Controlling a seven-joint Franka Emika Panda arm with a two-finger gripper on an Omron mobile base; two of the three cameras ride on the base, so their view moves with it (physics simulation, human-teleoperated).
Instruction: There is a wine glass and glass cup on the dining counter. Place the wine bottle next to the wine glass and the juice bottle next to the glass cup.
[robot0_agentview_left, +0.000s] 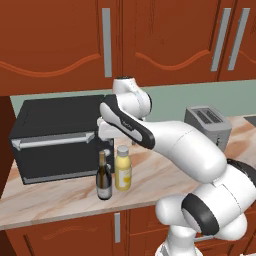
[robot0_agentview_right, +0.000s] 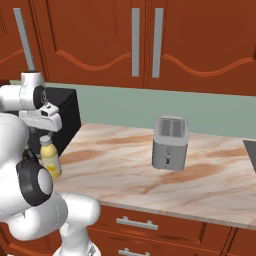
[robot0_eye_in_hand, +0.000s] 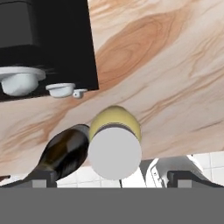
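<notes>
The wine bottle (robot0_agentview_left: 103, 177) and the juice bottle (robot0_agentview_left: 123, 168) are standing side by side, nearly touching, on the marble tabletop (robot0_agentview_left: 165, 172) just in front of a black microwave (robot0_agentview_left: 55, 137). A grey toaster (robot0_agentview_right: 170, 142) is sitting well apart. The tool (robot0_eye_in_hand: 114, 177) is hovering straight above the juice bottle's white cap (robot0_eye_in_hand: 114, 153), jaws spread wide, gripping nothing. The arm is hiding part of the microwave. Both labels are too small to read.

A glossy white robot arm (robot0_agentview_left: 185, 150) fills the lower right of the left base view, built of fat rounded segments. Dark, nearly black bands and oval caps mark its joints. In the right base view's left side, a round grey-rimmed disc sits on its white wrist housing.
</notes>
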